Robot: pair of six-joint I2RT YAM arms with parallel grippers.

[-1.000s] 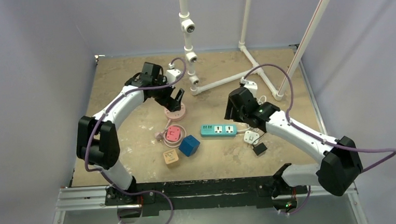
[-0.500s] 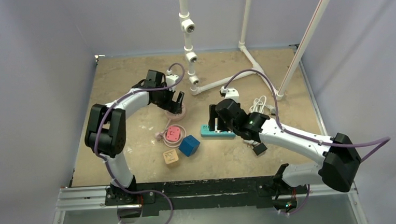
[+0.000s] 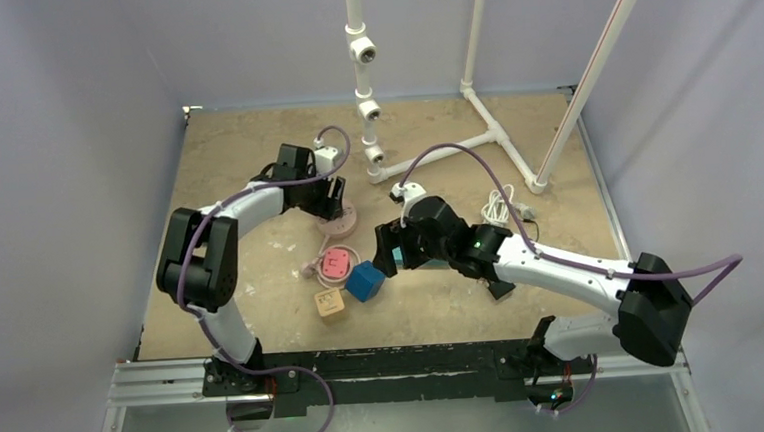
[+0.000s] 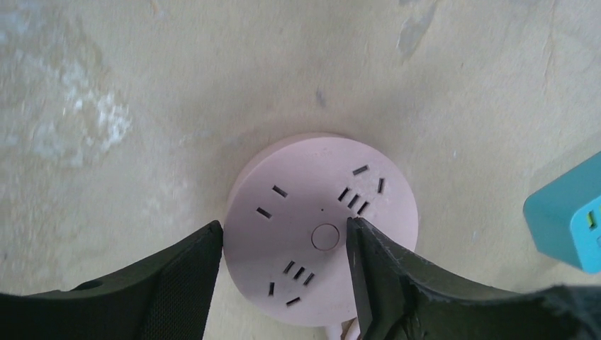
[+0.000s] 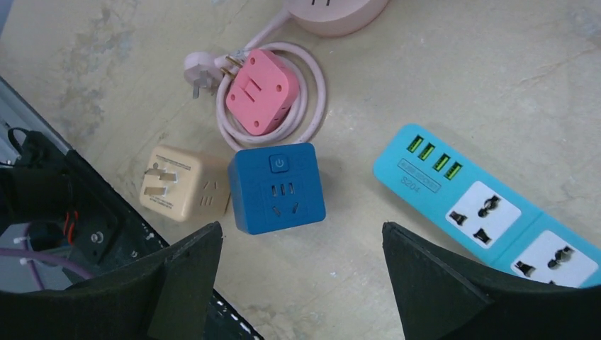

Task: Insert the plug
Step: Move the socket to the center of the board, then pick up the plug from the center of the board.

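Left end effector point(image 4: 283, 227) is down over the pink round socket point(image 4: 322, 212), toward the far-left part of the counter point(image 3: 254, 154). Its fingers are apart: one sits at the disc's edge and the other lies over its face, so it is not clamped and nothing is lifted. This is probably there to steady the socket as the receptacle. Whether the pads actually press on it, can't tell.

Right end effector point(image 5: 299, 230) is spread wide and empty, hovering near the counter's middle, above the blue cube socket point(image 5: 278, 185). The beige cube adapter point(image 5: 183, 185) is just beside the cube on the side nearer the left edge. The teal power strip point(image 5: 482, 205) is beside it toward the right edge.

The pink plug point(image 5: 200, 69) lies flat on the counter, left of centre, prongs sideways and untouched. It sits next to the pink cube socket point(image 5: 259, 91), with its cord point(image 5: 312, 106) looped round that cube.

Relative to the right end effector, the plug is outside the finger span, beyond the blue cube, offset toward the left edge. Relative to the left end effector, it is near but apart, on the near-edge side of the round socket.

The open right fingers look like an approach for the pick, not yet lined up with the plug. The coiled cord may drag the pink cube when the plug is lifted.
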